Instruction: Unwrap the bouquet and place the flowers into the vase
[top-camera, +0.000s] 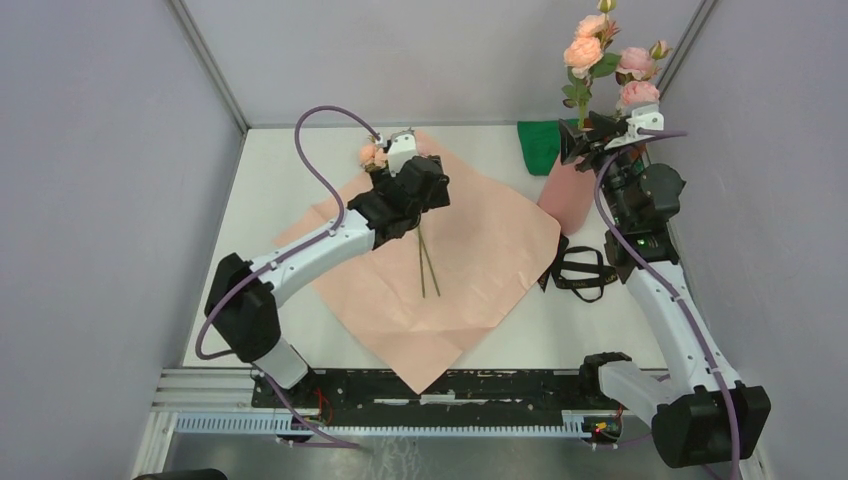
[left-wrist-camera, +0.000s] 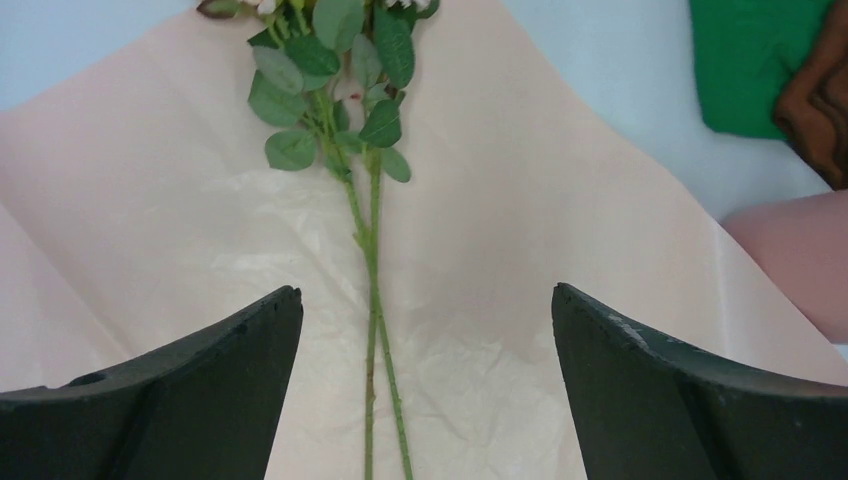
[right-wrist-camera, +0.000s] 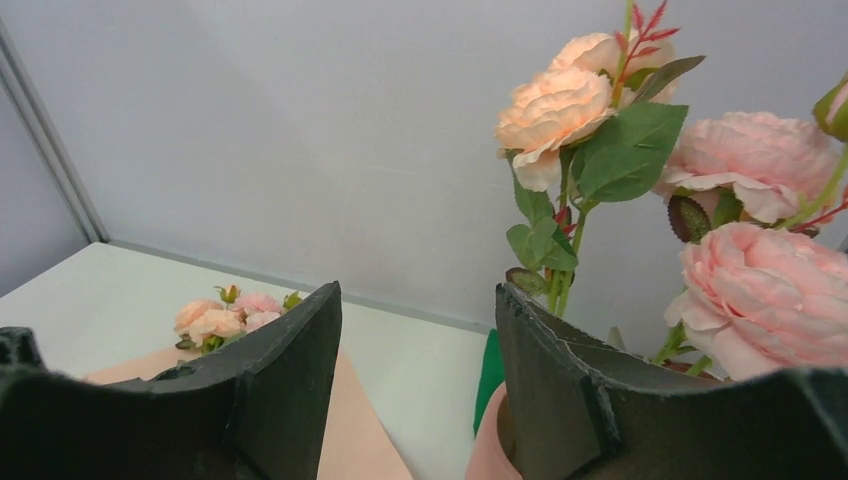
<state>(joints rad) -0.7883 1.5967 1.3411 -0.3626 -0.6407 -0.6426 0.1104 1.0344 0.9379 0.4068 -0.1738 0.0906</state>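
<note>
1. The left gripper (left-wrist-camera: 425, 300) points forward and down with its black jaws spread wide and nothing between them.
2. Directly under that gap lie two loose flowers (left-wrist-camera: 372, 270), thin green stems with leaves and pink blooms at the far end. Their long axis runs far to near, square across the line on which the jaws close, so a straight descent looks enough to catch them mid-stem.
3. They rest on the unfolded sheet of pink wrapping paper (top-camera: 480, 250), flat on the white table (top-camera: 270, 180).
4. The right gripper (right-wrist-camera: 418, 300) also stands parted and empty, just beside the rim of the tall salmon-pink vase (top-camera: 565, 195) at the far right. The vase already holds several pink and peach roses (top-camera: 585, 50).
5. The left arm is plainly the nearer to the loose flowers, and the right is well apart from them. The vase stands to their right, beyond the paper's edge, with a black ribbon (top-camera: 582, 272) lying near its foot.
</note>
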